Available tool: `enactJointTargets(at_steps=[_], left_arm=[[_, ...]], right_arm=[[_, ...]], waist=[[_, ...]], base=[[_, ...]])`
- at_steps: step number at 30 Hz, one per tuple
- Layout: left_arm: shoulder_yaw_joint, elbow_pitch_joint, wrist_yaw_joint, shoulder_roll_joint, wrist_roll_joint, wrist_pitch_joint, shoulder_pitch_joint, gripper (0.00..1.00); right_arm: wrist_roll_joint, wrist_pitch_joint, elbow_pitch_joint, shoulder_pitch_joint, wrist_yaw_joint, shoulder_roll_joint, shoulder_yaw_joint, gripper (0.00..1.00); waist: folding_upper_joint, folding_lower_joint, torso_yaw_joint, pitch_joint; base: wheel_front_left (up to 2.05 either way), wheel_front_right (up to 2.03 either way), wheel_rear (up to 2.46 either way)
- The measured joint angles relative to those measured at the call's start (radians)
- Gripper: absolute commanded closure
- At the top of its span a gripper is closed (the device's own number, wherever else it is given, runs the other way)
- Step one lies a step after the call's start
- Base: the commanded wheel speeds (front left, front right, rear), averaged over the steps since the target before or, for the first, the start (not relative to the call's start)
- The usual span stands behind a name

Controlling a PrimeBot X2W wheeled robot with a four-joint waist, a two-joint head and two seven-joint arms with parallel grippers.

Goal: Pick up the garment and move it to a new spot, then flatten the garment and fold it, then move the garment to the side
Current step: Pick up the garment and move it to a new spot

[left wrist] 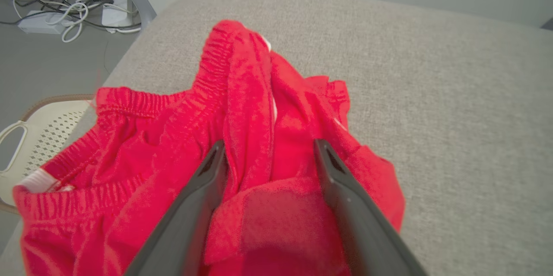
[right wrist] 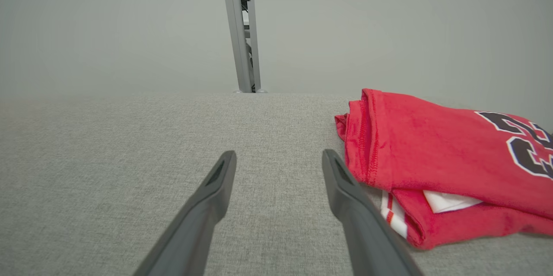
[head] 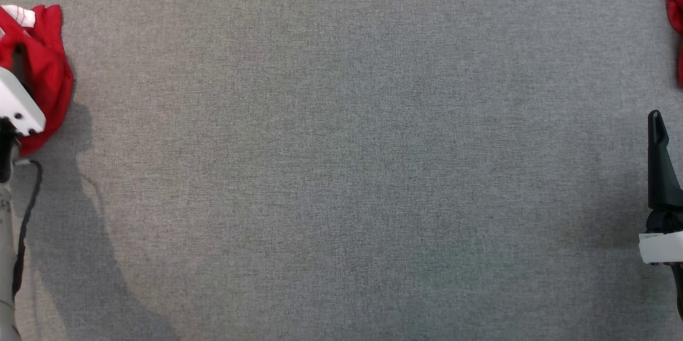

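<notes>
Left wrist view: our left tool (left wrist: pixel 268 144) stands spread wide, straddling a ridge of the crumpled red knit garment (left wrist: pixel 242 94) heaped at the left edge of the grey fabric-topped desk (left wrist: pixel 432 94). Our right tool (right wrist: pixel 278 155), likewise apart, sits over open desk farther across.

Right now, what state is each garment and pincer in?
left pincer: open, straddling a raised fold of cloth
right pincer: open, empty, over the table
crumpled red garment: bunched up, unfolded, at the table's left edge
folded red jersey: folded, lying at the right
</notes>
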Motion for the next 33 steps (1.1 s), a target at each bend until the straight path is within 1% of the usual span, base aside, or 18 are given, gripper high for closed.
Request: enactJointTargets(at_steps=[1, 4, 6, 7, 8, 11, 14, 17, 21, 26, 30, 33], left_arm=[[0.0, 0.0, 0.0, 0.0, 0.0, 0.0, 0.0, 0.0], [-0.007, 0.034, -0.001, -0.007, -0.008, 0.053, 0.0, 0.0], [-0.007, 0.04, -0.007, -0.011, -0.017, 0.057, 0.0, 0.01], [-0.007, 0.045, -0.007, -0.011, -0.02, 0.057, 0.0, 0.54], [-0.009, 0.047, -0.001, -0.01, -0.021, 0.051, 0.001, 1.0], [-0.016, 0.041, 0.016, -0.007, -0.01, -0.005, 0.004, 1.0], [-0.018, 0.011, 0.032, 0.002, 0.002, -0.105, 0.003, 1.0], [-0.027, -0.035, 0.035, 0.01, 0.015, -0.223, -0.002, 1.0], [-0.05, -0.102, 0.027, 0.013, 0.034, -0.32, -0.025, 1.0], [-0.098, -0.224, 0.005, 0.013, 0.06, -0.358, -0.059, 1.0], [-0.141, -0.342, -0.017, 0.002, 0.065, -0.342, -0.088, 1.0], [-0.183, -0.425, -0.026, -0.03, 0.066, -0.306, -0.106, 1.0]], right_arm=[[0.0, 0.0, 0.0, 0.0, 0.0, 0.0, 0.0, 0.0], [-0.002, 0.001, -0.005, 0.0, 0.0, 0.002, 0.003, 0.0], [-0.004, 0.002, -0.007, -0.001, 0.0, 0.002, 0.004, 0.0], [-0.004, 0.002, -0.007, -0.001, 0.0, 0.002, 0.005, 0.0], [-0.004, 0.004, -0.008, -0.002, 0.0, 0.002, 0.005, 0.0], [-0.006, 0.007, -0.007, -0.002, 0.0, 0.003, 0.005, 0.0], [-0.007, 0.006, 0.0, -0.002, 0.0, 0.006, 0.004, 0.0], [-0.005, -0.007, 0.008, -0.002, 0.0, 0.015, 0.01, 0.0], [-0.003, -0.017, 0.039, -0.001, 0.0, 0.032, 0.021, 0.0], [0.004, -0.035, 0.082, 0.004, 0.0, 0.059, 0.034, 0.0], [0.01, -0.047, 0.116, 0.009, 0.0, 0.08, 0.036, 0.0], [0.016, -0.054, 0.141, 0.011, 0.0, 0.097, 0.038, 0.0]], waist=[[0.0, 0.0, 0.0, 0.0], [0.0, 0.0, -0.002, -0.002], [0.0, 0.0, -0.004, -0.003], [0.0, 0.0, -0.005, -0.003], [0.0, 0.0, -0.006, -0.004], [0.0, 0.0, -0.006, -0.01], [0.0, 0.0, -0.004, -0.024], [0.0, 0.0, 0.0, -0.044], [0.0, 0.0, 0.004, -0.085], [0.0, 0.0, 0.003, -0.148], [0.0, 0.0, -0.013, -0.194], [0.0, 0.0, -0.041, -0.215]], base=[[0.0, 0.0, 0.0], [0.0, 0.0, 0.0], [0.0, 0.0, 0.0], [0.0, 0.0, 0.0], [0.0, 0.0, 0.0], [0.0, 0.0, 0.0], [0.0, 0.0, 0.0], [0.0, 0.0, 0.0], [0.0, 0.0, 0.0], [0.0, 0.0, 0.0], [0.0, 0.0, 0.0], [0.0, 0.0, 0.0]])
